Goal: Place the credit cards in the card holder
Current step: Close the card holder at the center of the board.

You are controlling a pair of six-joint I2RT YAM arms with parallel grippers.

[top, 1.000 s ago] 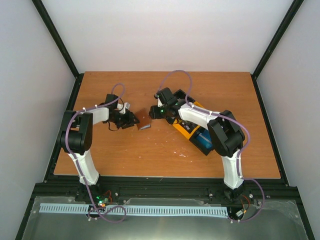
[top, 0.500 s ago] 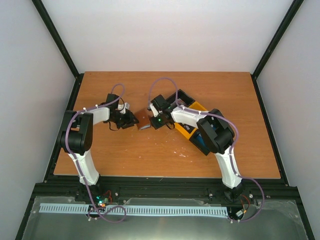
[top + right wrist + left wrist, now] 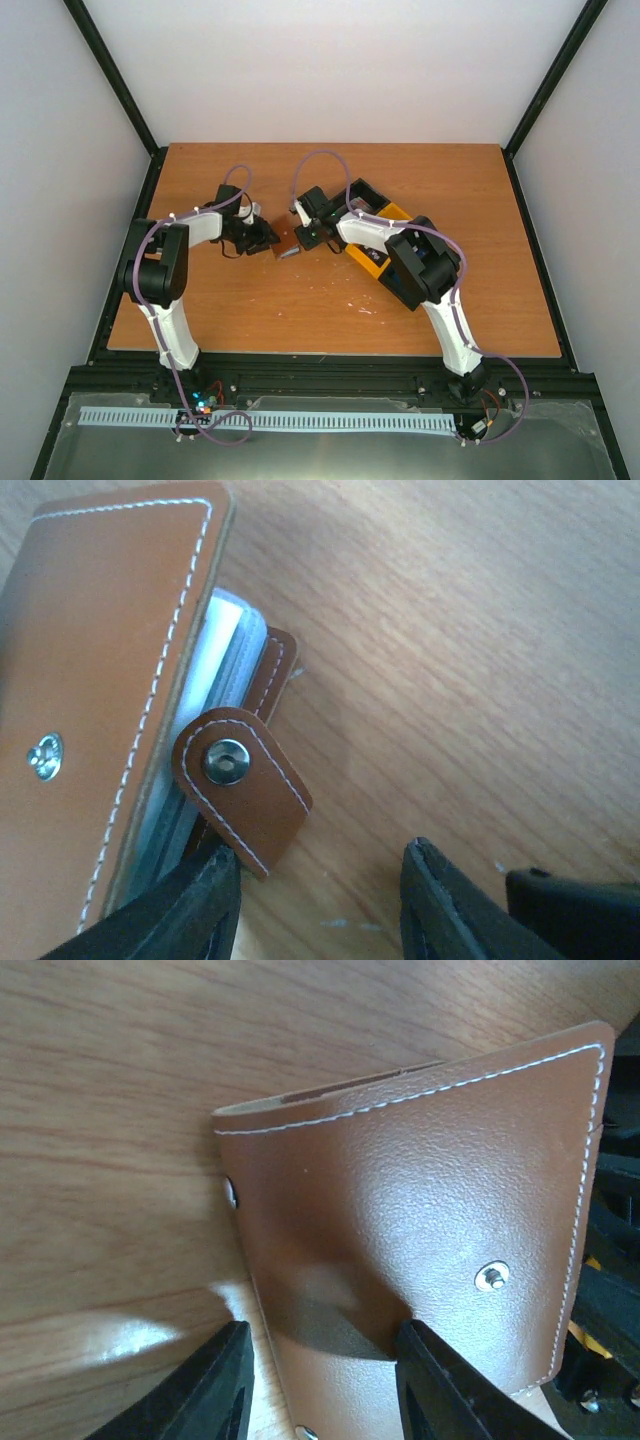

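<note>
The card holder [image 3: 286,244], brown leather with white stitching, sits mid-table between my two grippers. My left gripper [image 3: 265,238] is at its left side. In the left wrist view the card holder [image 3: 420,1190] fills the frame, and my left gripper [image 3: 322,1330] straddles its left edge: one finger [image 3: 215,1390] over bare wood, the other [image 3: 440,1385] against the leather face. My right gripper [image 3: 303,235] is at its right side. There the holder [image 3: 100,650] gapes, showing grey-blue lining, and its snap tab [image 3: 240,785] hangs by the left finger of my open right gripper [image 3: 320,852]. The credit cards are hidden.
Black and yellow bins [image 3: 378,258] lie to the right of the holder, mostly covered by my right arm. The wooden table [image 3: 300,320] is framed by black rails, with white walls all round.
My right gripper has come down at the holder's right side, its jaws a little narrower. The holder has shifted slightly. My left gripper has hardly moved.
</note>
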